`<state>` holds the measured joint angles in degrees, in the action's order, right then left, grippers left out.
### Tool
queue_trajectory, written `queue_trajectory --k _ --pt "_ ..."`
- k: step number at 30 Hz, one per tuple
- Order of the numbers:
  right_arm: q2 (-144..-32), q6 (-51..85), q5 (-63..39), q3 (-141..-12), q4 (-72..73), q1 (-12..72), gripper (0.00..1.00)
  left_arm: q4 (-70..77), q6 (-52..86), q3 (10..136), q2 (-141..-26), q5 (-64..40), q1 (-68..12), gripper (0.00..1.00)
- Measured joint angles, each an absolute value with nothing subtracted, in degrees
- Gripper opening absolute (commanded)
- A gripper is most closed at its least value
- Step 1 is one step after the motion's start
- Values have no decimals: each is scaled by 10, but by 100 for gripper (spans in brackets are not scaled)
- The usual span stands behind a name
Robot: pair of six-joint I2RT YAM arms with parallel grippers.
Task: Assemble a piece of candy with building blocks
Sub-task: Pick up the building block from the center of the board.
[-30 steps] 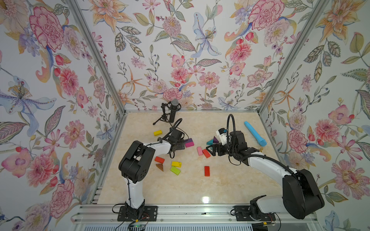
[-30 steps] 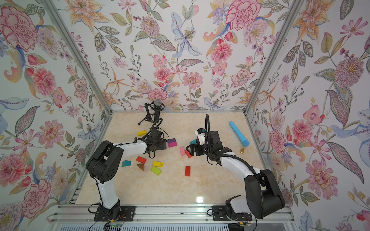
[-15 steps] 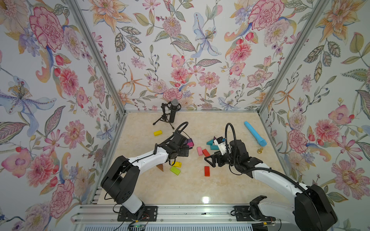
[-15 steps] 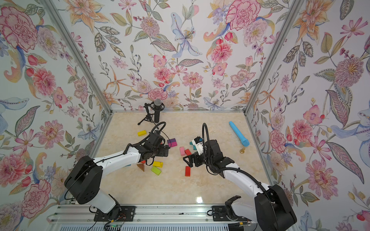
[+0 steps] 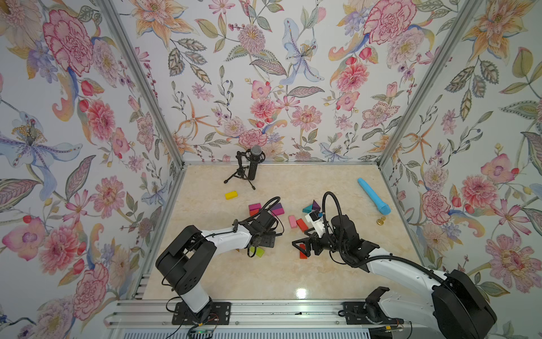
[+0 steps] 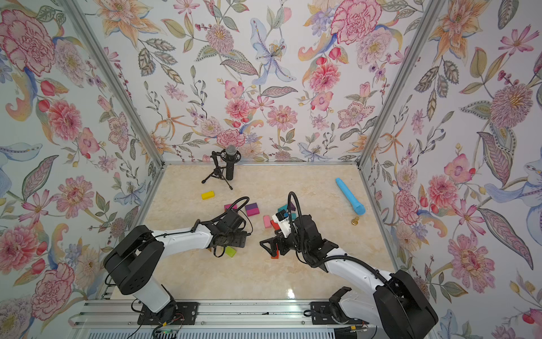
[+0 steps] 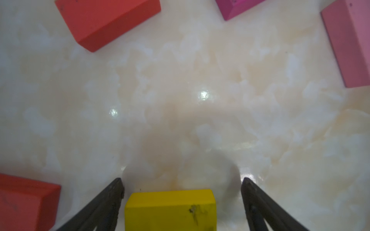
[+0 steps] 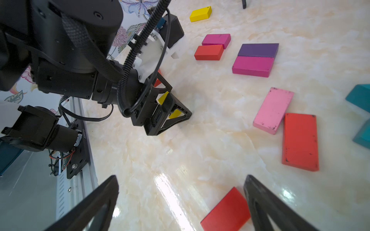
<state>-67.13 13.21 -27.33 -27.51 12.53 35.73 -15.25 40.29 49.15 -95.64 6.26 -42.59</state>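
Gaping, left end effector straddles yellow block; right end effector gapes too.

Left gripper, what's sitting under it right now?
A yellow block lies on the table between the left gripper's open fingers. In a top view the gripper hides it; a green block shows beside.

Lamp glare is being mirrored by the glossy, marble-patterned tabletop. A matt painted finish is being shown by the blocks. Dark chips are being shown along the edges of the pink brick and the red brick beside it, and a dark scuff on the yellow brick. The fingers of the left gripper are being seen as matt black plastic, the cable sleeve as ribbed plastic, the base rail as bare silvery metal.
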Motion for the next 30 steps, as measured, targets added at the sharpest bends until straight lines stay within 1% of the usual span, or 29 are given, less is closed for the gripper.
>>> queue_trajectory --k 4,7,11,14,18,22,26,30 --pt "-677 128 -275 -272 132 357 100 -152 412 490 -956 65 -437 81" --pt "-679 124 -275 -272 134 357 100 -148 417 487 -956 71 -439 77" --pt "-679 117 -275 -273 134 356 100 -138 427 479 -952 80 -439 65" --pt "-679 112 -275 -273 133 352 100 -133 432 476 -952 84 -439 61" --pt "-678 109 -274 -274 132 343 100 -132 435 476 -952 85 -439 57" --pt "-678 107 -274 -286 128 336 100 -130 435 478 -953 84 -428 57" --pt "-678 107 -269 -299 130 333 100 -128 435 486 -955 82 -385 57" --pt "-680 108 -265 -306 131 333 100 -128 430 522 -971 88 -351 58"
